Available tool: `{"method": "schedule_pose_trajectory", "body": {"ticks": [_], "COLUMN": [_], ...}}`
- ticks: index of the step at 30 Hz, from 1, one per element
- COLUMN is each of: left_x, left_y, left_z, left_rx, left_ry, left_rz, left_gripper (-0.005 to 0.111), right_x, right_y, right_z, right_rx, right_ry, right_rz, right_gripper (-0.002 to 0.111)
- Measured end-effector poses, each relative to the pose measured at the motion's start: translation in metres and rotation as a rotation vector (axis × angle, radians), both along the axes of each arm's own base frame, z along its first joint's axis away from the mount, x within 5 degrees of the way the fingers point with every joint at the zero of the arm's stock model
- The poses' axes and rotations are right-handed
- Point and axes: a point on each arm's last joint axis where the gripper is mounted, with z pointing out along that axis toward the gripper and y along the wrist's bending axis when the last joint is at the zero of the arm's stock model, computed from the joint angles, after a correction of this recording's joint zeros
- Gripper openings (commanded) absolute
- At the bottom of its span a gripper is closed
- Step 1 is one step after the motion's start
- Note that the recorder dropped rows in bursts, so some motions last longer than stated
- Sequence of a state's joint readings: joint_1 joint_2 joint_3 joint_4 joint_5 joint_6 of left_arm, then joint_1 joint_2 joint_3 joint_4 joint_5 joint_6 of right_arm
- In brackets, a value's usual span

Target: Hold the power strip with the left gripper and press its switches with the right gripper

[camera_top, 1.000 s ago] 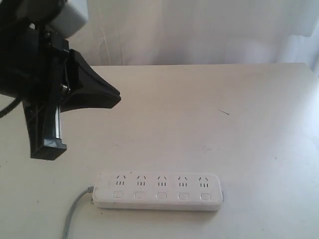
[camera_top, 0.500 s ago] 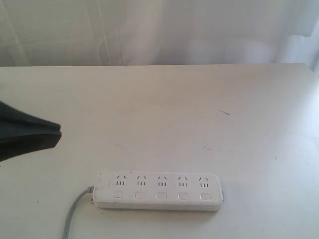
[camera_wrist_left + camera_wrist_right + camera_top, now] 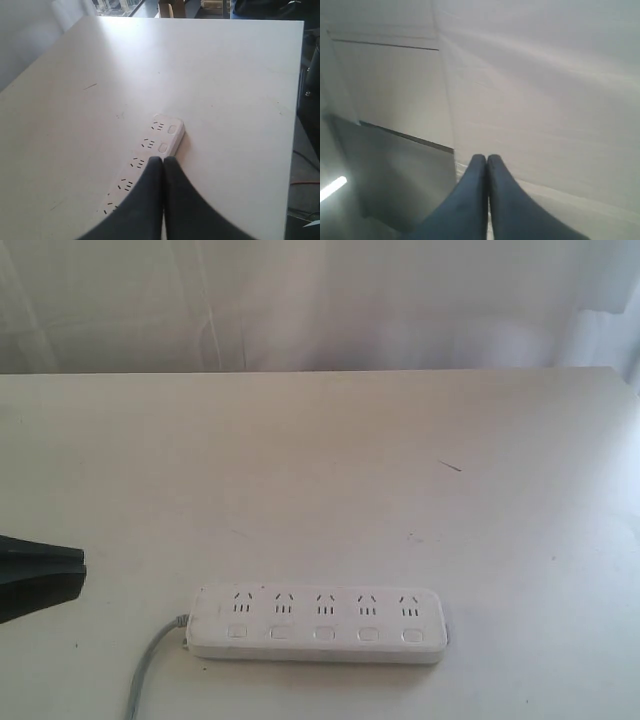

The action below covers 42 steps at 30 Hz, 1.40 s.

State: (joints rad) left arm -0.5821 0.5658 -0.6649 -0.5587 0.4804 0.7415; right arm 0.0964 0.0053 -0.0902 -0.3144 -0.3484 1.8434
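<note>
The left hand (image 3: 82, 566), closed and empty, lies off the power strip (image 3: 318, 625) at its cord (image 3: 150, 660) end, facing along its length; the right hand (image 3: 486, 157), closed, points elsewhere.

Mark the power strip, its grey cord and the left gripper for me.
power strip (image 3: 318, 624), exterior view, middle of its top face
grey cord (image 3: 149, 665), exterior view, its bend near the strip
left gripper (image 3: 162, 161), left wrist view, where its closed fingertips meet

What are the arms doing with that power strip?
Left gripper shut, empty, apart from the power strip. Right gripper shut, empty, aimed elsewhere. Strip untouched on the table; nothing in the way.
</note>
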Motion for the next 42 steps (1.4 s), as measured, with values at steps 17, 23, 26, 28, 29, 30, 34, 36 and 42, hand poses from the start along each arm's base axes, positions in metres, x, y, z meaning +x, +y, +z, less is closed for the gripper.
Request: {"method": "schedule_pose_trajectory", "body": {"ticks": [17, 23, 26, 28, 29, 30, 34, 36, 42], "left_x": [0.0, 0.0, 0.0, 0.0, -0.001, -0.001, 0.0, 0.001, 0.004], "left_y": [0.0, 0.0, 0.0, 0.0, 0.0, 0.0, 0.001, 0.001, 0.003], "left_z": [0.001, 0.0, 0.0, 0.0, 0.0, 0.0, -0.001, -0.002, -0.002], "left_rx": [-0.01, -0.01, -0.008, -0.008, -0.007, -0.007, 0.021, 0.031, 0.052], "left_ry": [0.001, 0.004, 0.007, 0.007, 0.008, 0.008, -0.01, -0.017, -0.038], "left_rz": [0.001, -0.001, -0.003, -0.004, -0.005, -0.005, 0.0, 0.002, 0.035], "left_gripper": [0.0, 0.0, 0.0, 0.0, 0.0, 0.0, 0.0, 0.0, 0.0], "right_x": [0.013, 0.016, 0.016, 0.016, 0.017, 0.017, 0.017, 0.017, 0.017], "right_y": [0.009, -0.005, -0.006, -0.006, -0.006, -0.007, -0.008, -0.008, -0.009], "right_z": [-0.05, -0.055, -0.055, -0.055, -0.055, -0.055, -0.056, -0.056, -0.056], "right_rx": [-1.04, -1.059, -1.058, -0.983, -0.92, -0.861, -0.817, -0.813, -0.811], "right_ry": [0.051, 0.188, 0.194, 0.211, 0.226, 0.245, 0.267, 0.27, 0.272], "right_rz": [-0.281, -0.403, -0.408, -0.387, -0.37, -0.359, -0.357, -0.358, -0.359], "right_gripper": [0.0, 0.0, 0.0, 0.0, 0.0, 0.0, 0.0, 0.0, 0.0]}}
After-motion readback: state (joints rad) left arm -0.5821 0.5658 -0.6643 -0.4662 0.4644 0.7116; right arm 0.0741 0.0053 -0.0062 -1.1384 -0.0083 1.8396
